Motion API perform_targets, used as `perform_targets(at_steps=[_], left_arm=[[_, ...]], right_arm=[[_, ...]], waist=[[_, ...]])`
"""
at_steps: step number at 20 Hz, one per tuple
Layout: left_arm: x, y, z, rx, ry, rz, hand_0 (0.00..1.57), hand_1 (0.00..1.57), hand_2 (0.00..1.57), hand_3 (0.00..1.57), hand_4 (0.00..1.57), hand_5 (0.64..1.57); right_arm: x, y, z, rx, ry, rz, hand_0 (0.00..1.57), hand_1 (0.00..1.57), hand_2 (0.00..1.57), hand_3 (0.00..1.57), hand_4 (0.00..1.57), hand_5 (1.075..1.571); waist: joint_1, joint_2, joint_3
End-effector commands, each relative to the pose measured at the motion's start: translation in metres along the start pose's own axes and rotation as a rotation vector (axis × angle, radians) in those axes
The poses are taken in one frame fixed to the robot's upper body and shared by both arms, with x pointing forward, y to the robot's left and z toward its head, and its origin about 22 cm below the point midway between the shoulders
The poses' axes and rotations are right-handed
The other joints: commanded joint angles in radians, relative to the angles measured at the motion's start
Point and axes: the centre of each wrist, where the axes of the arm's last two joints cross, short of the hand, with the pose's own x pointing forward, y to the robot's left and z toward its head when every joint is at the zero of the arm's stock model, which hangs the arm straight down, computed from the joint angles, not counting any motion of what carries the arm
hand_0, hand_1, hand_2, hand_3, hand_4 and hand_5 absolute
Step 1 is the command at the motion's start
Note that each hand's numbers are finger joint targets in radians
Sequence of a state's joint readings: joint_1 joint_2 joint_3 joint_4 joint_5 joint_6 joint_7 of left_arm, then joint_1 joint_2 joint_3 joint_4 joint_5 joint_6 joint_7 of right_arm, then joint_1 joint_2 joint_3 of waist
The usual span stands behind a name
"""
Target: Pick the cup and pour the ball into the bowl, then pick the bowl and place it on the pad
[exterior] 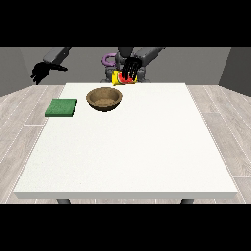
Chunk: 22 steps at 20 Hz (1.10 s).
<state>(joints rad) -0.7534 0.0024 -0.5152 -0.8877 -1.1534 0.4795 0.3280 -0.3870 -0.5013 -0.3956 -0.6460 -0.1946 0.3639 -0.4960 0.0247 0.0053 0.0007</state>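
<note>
Presently: cup, yellow and red, held aloft in the curled fingers of the hand at the view's right, tipped on its side. Bowl sits on the surface, below and toward the view's left. Pad lies left of the bowl. Other hand hangs idle; fingers unclear. Ball not visible.

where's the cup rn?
In the front view the cup is held up by the hand at the view's right, above the table's far edge, just behind and right of the brown bowl.
</note>
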Motion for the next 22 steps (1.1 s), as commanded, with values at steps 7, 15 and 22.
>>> perform_targets(at_steps=[7,15,22], left_arm=[[0.034,0.001,0.006,0.023,-0.109,-0.255,0.38,0.38,1.57,1.57,0.84,1.569],[0.047,0.001,0.007,-0.098,-0.268,-0.443,0.0,0.0,1.57,1.57,1.24,1.4],[0.06,0.024,-0.015,-0.087,-0.414,-0.739,1.51,1.51,1.57,1.57,1.2,1.443]], right_arm=[[0.021,0.035,-0.043,0.063,-0.04,-0.013,0.0,0.0,0.0,0.27,0.0,1.528],[0.027,0.04,-0.051,0.072,-0.034,-0.049,0.0,0.0,0.0,0.19,0.0,1.521],[-0.007,0.042,-0.025,0.039,0.001,-0.026,0.0,0.0,0.0,0.17,0.0,1.516]], waist=[[-0.046,0.055,-0.0001],[-0.065,0.057,-0.0003],[-0.028,0.015,0.0006]])
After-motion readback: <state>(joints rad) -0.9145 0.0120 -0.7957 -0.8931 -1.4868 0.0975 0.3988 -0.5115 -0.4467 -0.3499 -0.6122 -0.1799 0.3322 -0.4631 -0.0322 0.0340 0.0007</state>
